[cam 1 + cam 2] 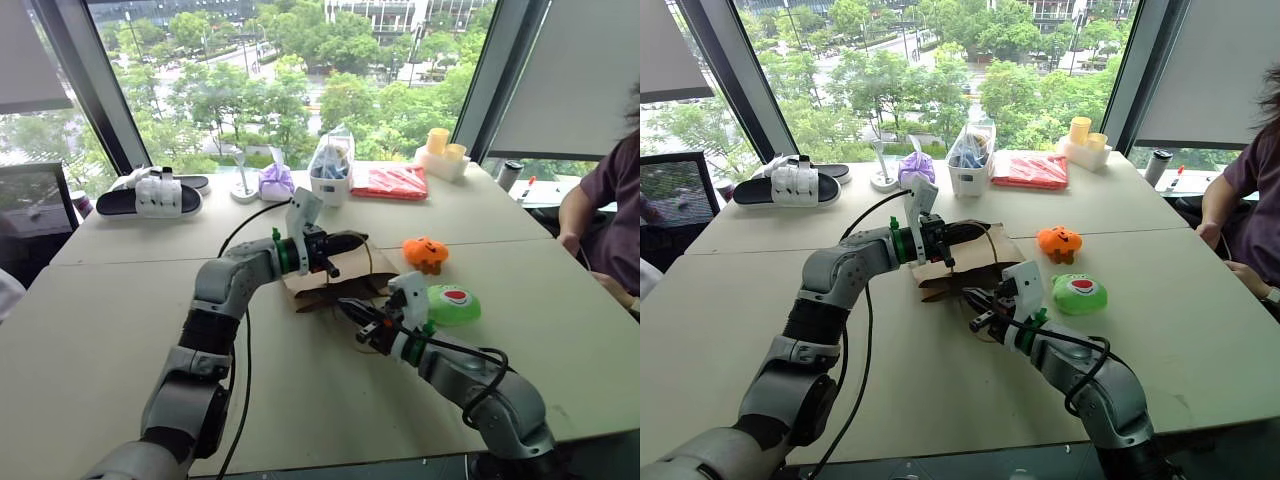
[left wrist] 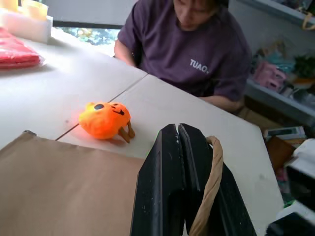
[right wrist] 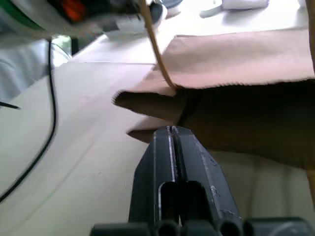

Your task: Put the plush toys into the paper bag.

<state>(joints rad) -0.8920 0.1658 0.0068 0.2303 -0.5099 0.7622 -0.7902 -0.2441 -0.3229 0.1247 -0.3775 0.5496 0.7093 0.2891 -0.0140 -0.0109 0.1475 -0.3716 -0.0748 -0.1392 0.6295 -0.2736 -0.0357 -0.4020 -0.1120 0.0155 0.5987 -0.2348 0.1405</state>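
Left wrist view has the left pincer pressed together, its black fingers pinching a tan string handle of the paper bag, which loops along one finger. In the left eye view that pincer is raised above the brown bag, which lies on the bench with its mouth gaping toward the right pincer. The right pincer's fingers are closed on nothing and sit at the bag's open, shadowed edge, as the right wrist view shows. Just beyond the bag lies the orange plush toy, and the green plush toy lies beside the right forearm; both rest on the bench outside the bag. A person in a purple shirt sits at the bench's right side.
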